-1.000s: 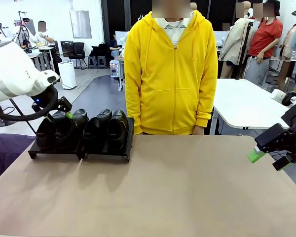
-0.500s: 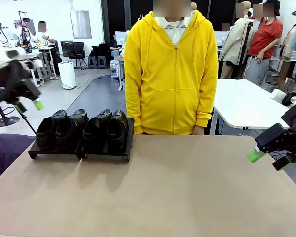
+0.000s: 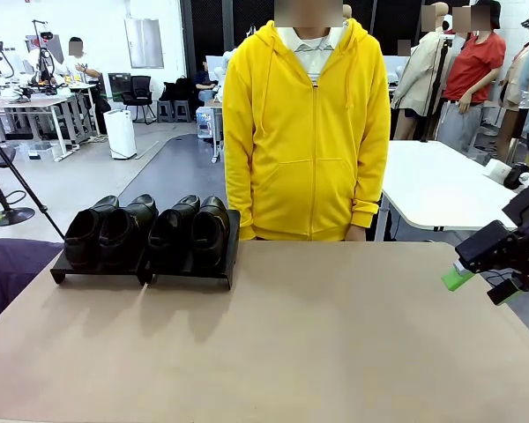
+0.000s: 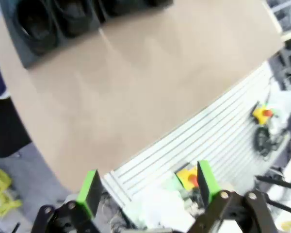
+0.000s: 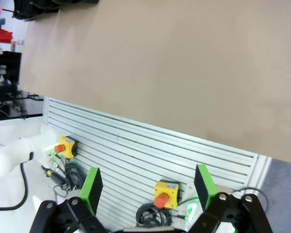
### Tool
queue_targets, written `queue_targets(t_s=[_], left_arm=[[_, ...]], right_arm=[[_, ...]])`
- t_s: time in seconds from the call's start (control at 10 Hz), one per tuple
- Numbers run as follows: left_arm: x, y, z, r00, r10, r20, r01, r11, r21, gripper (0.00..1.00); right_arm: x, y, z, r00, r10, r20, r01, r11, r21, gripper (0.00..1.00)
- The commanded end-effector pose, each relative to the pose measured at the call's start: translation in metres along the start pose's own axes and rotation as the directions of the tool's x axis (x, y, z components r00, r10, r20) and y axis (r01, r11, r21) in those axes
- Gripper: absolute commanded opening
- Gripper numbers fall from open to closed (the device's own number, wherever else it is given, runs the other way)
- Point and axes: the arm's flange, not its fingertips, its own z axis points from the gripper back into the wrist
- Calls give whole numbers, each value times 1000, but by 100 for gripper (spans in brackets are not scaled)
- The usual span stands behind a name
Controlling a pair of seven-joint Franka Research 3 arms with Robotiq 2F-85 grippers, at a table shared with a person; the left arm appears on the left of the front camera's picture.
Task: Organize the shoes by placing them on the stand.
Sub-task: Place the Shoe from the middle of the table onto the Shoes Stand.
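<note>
Resting in a row on your low black sloped stand (image 3: pixel 191 275), four glossy black leather shoes (image 3: pixel 150 229), tan worktop (image 3: pixel 317 335), left gripper (image 4: pixel 148 187) and right gripper (image 5: pixel 148 187) jaws wide open, holding nothing.

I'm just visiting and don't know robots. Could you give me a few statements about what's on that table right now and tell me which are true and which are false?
1. All four shoes sit on the stand. True.
2. One shoe lies loose in the middle of the table. False: none is off the stand.
3. The right end effector is open and holds nothing. True.
4. The left end effector is clamped on a shoe. False: its fingers are apart and empty.
5. The person in the yellow hoodie is holding a shoe. False: no shoe is in their hands; they stand behind the table.
</note>
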Motion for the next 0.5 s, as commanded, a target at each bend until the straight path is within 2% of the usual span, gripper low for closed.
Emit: queue_targets(t_s=[0.0,0.1,0.2,0.3,0.4], left_arm=[[-22,0,0,999,33,-7,-33,999,17,100],[-11,14,-3,999,1,-54,-1,1000,-3,100],[17,38,-15,986,41,-164,-42,999,0,100],[-26,-5,-3,1000,3,-14,-3,1000,9,100],[-26,-5,-3,1000,3,-14,-3,1000,9,100]], right_arm=[[1,2,1,1000,-13,0,13,1000,24,100],[1,2,1,1000,-13,0,13,1000,24,100],[1,2,1,1000,-13,0,13,1000,24,100],[1,2,1,1000,-13,0,13,1000,24,100],[1,2,1,1000,-13,0,13,1000,24,100]])
